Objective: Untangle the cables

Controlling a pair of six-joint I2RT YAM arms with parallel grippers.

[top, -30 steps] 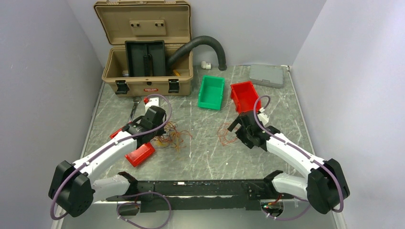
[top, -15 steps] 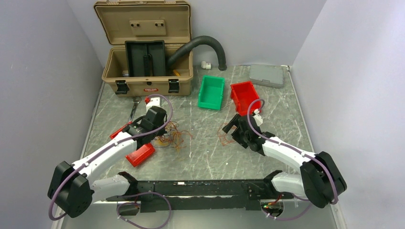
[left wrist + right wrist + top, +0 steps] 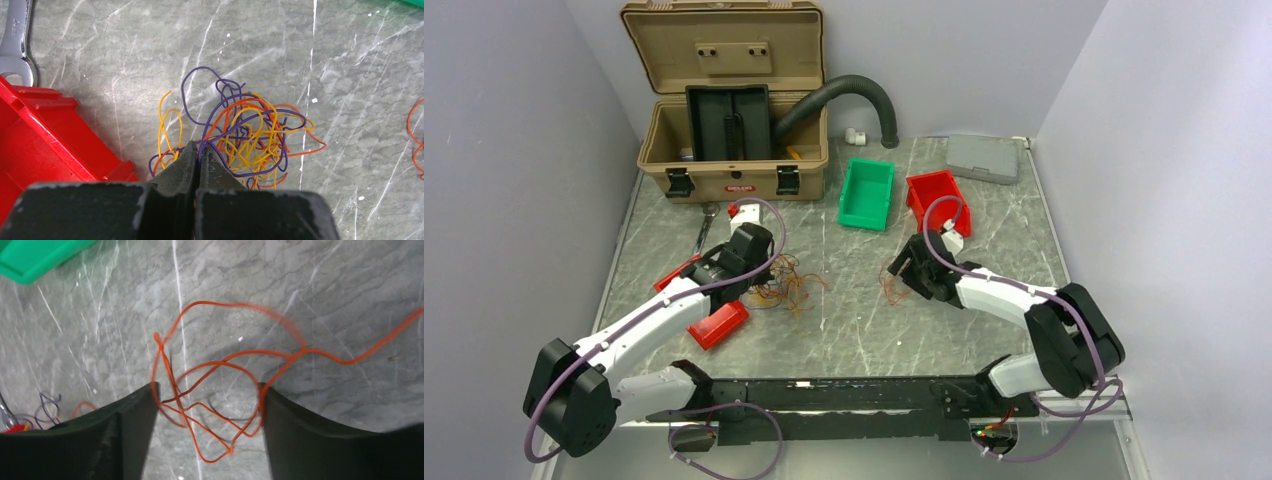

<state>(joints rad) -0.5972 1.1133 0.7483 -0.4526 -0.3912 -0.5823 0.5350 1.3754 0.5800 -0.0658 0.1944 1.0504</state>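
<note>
The right arm had just swung in. Within the last second its elbow drew toward the middle of the grey marbled table [image 3: 854,335], and the right gripper [image 3: 207,402] slid a little left to settle over the loose thin orange wire [image 3: 210,365]. Its black fingers had stood at their widest and had begun to come together. They were still spread, one on each side of the wire's loops and about touching them, with nothing gripped.

The left arm had not stirred. The left gripper [image 3: 197,152] was pressed together at the near left edge of the tangled bundle of thin purple, orange and yellow wires [image 3: 245,132]. As far as I could tell, it was pinching a strand or two there.

To my eye, one piece already lay free of the knot and was about to be taken up. The bulk of the untangling was not yet done.

Counted, there were:
- Two clumps of cable, well apart: the bundle left of centre and the orange wire right of centre. Whether the orange wire was a single strand I could not say.
- Two arms and two grippers.
- On the far side, one green plastic bin [image 3: 867,192] with one red plastic bin [image 3: 936,200] just right of it.
- Also on the far side, one open tan toolbox [image 3: 734,175], one black corrugated hose [image 3: 854,90] and one flat grey case [image 3: 984,158].
- By the left arm, one red plastic bin [image 3: 717,323] and one steel spanner [image 3: 17,45].
</note>
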